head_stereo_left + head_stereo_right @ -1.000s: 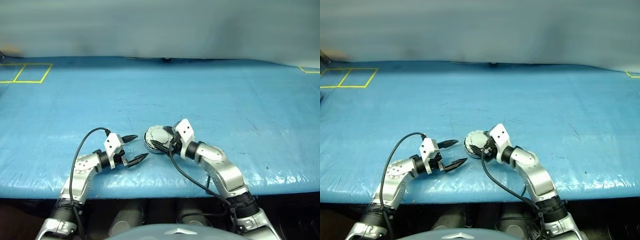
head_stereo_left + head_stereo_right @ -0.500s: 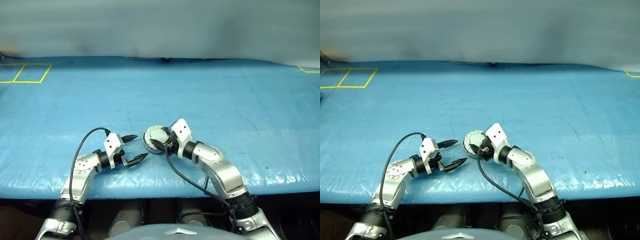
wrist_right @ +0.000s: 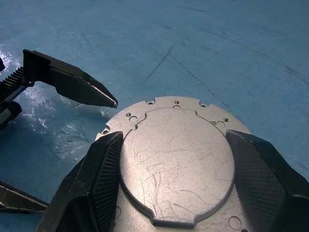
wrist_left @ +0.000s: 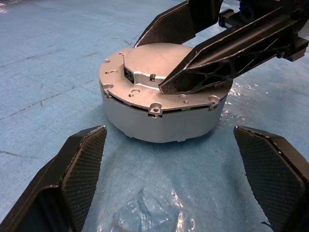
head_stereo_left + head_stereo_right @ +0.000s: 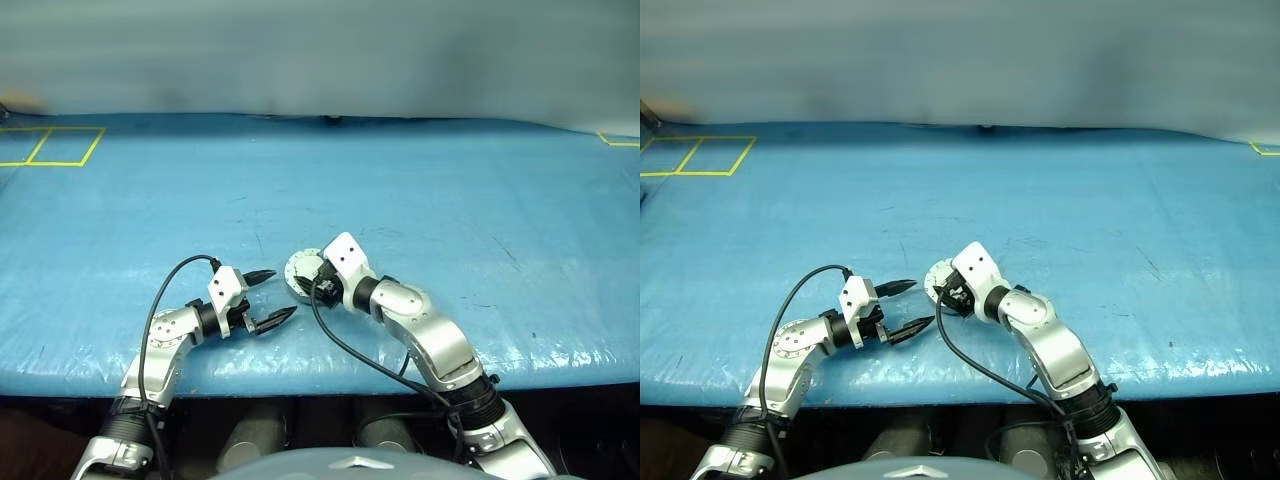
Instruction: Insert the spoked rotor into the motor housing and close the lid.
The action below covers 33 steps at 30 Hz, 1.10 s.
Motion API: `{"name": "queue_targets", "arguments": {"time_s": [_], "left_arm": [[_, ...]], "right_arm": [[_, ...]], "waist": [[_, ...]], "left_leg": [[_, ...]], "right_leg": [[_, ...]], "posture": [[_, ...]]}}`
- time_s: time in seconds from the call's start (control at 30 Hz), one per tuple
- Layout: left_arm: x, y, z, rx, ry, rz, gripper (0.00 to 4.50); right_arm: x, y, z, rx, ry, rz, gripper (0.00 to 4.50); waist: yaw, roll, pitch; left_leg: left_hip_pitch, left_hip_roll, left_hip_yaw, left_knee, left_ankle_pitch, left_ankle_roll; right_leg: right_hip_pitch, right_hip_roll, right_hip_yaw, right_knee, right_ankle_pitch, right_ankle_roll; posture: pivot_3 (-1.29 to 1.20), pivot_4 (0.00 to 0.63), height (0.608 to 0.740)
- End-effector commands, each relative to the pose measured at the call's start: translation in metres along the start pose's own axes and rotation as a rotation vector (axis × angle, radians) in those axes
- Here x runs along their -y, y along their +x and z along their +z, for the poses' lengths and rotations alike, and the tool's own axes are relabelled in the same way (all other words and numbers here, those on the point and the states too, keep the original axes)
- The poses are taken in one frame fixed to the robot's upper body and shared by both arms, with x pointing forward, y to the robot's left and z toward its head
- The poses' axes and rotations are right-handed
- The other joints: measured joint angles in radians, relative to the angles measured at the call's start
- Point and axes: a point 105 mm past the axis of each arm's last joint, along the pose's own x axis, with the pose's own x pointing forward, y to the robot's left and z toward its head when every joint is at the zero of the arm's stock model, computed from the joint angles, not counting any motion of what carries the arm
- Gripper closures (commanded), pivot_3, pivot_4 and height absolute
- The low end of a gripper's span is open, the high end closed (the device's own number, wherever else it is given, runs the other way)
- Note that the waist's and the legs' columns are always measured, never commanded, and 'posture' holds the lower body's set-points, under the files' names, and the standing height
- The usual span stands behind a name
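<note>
The motor housing (image 4: 161, 113) stands upright on the blue surface (image 5: 450, 200), just ahead of the left claw (image 5: 262, 298) and directly under the right claw (image 3: 174, 164). The lid (image 3: 176, 164) lies on top of the housing, plain grey face up, so the assembly appears capped; in the left wrist view a thin dark seam runs round part of the rim, which suggests the lid may not be fully seated. The spoked rotor is presumably already inside, though this cannot be confirmed. The left claw is spread wide and holds nothing, its fingers on either side of the housing but apart from it, placed as if ready to steady the can. The right claw comes in from above, jaws parted about as wide as the lid's raised centre panel, one finger at each side of it, tips at or on the top face; whether it grips or merely presses cannot be told. Judged purpose: pressing or aligning the lid. Beyond the housing lies bare blue sheet, with yellow tape markings (image 5: 55, 145) far off to the left.
</note>
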Motion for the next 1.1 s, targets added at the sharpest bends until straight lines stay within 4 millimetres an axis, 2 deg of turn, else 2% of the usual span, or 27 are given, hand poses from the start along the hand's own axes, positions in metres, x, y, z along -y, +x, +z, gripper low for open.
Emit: {"name": "queue_targets", "arguments": {"time_s": [0.03,0.23,0.47,0.7,0.97,1.07,1.1], "left_arm": [[-0.001,0.001,0.009,0.029,0.032,-0.005,0.0],[-0.001,0.001,0.008,0.028,0.029,-0.002,0.0],[0.0,0.001,0.008,0.028,0.027,-0.002,0.0],[-0.002,0.0,0.011,0.036,0.033,0.009,0.0],[-0.019,0.006,0.027,0.114,-0.009,0.091,0.0],[-0.016,0.012,0.026,0.103,-0.014,0.063,0.56],[-0.015,0.014,0.026,0.099,-0.009,0.056,0.92]], "right_arm": [[0.001,0.001,-0.003,-0.03,-0.027,-0.014,1.48],[0.0,0.001,-0.013,-0.074,-0.01,0.004,1.48],[0.007,0.001,-0.036,-0.181,0.004,-0.019,1.48],[0.007,0.003,-0.045,-0.221,0.009,-0.021,1.48],[0.007,0.003,-0.044,-0.211,0.021,-0.02,1.48],[0.008,0.003,-0.042,-0.204,0.021,-0.024,1.48],[0.008,0.003,-0.042,-0.202,0.022,-0.027,1.48]], "waist": [[0.0,0.0,0.0],[0.0,0.0,0.0],[0.0,-0.001,-0.002],[0.0,-0.001,-0.003],[0.002,0.0,-0.007],[0.001,0.0,-0.008],[0.001,0.0,-0.008]], "left_leg": [[0.0,0.0,0.0,0.0,0.0,0.0],[0.0,0.0,0.0,0.0,0.001,-0.001],[0.001,0.0,0.0,0.0,0.001,-0.001],[0.002,0.0,0.0,0.0,0.002,-0.001],[0.002,0.0,-0.001,0.0,0.003,-0.001],[0.002,0.0,-0.001,0.0,0.003,-0.001],[0.002,0.0,-0.001,0.0,0.003,-0.001]], "right_leg": [[0.0,0.0,0.0,0.0,0.0,0.0],[0.0,0.0,0.0,0.0,0.0,0.0],[0.002,0.0,0.0,0.0,0.0,0.0],[0.003,0.0,0.0,0.0,0.0,0.001],[0.003,0.0,0.0,0.001,-0.001,0.003],[0.003,0.0,0.0,0.001,-0.001,0.003],[0.003,0.0,0.0,0.001,-0.001,0.002]], "posture": [[0.0,0.15,0.74],[0.0,0.15,0.74],[0.0,0.15,0.74],[0.0,0.15,0.74],[0.0,0.15,0.74],[0.0,0.15,0.74],[0.0,0.15,0.74]]}}
